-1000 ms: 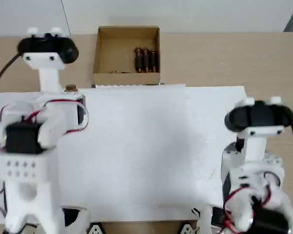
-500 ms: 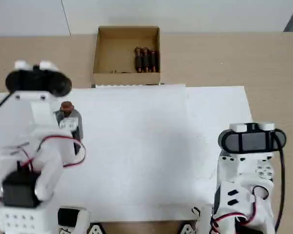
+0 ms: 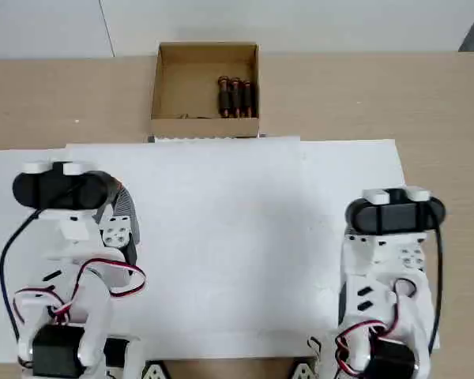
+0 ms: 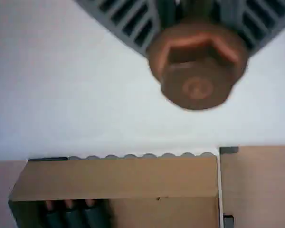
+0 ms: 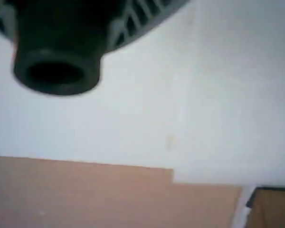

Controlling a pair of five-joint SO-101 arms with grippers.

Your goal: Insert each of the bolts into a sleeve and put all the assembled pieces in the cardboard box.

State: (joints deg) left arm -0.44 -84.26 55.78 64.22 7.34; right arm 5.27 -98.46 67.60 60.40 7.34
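High view: a box [image 3: 208, 88] sits on the table [image 3: 340, 95] at the far middle, touching the far edge of a white sheet [image 3: 237, 237]. Three assembled pieces [image 3: 236, 96] lie side by side against the box's right wall. The left arm [image 3: 71, 237] stands over the sheet's near left corner, and the right arm [image 3: 391, 260] over its near right corner, well apart.

Left wrist view: the left gripper [image 4: 192, 19] has its grey ribbed jaws closed on a copper bolt [image 4: 198, 71], whose hexagonal head points at the camera above the sheet. Beyond the sheet's edge is the box, with the three pieces [image 4: 69, 213] in one corner.

Right wrist view: the right gripper [image 5: 61, 28] has its jaws closed around a dark sleeve [image 5: 57, 64], whose open bore faces the camera. It hangs above the sheet, near the sheet's edge and the bare table [image 5: 80, 194].
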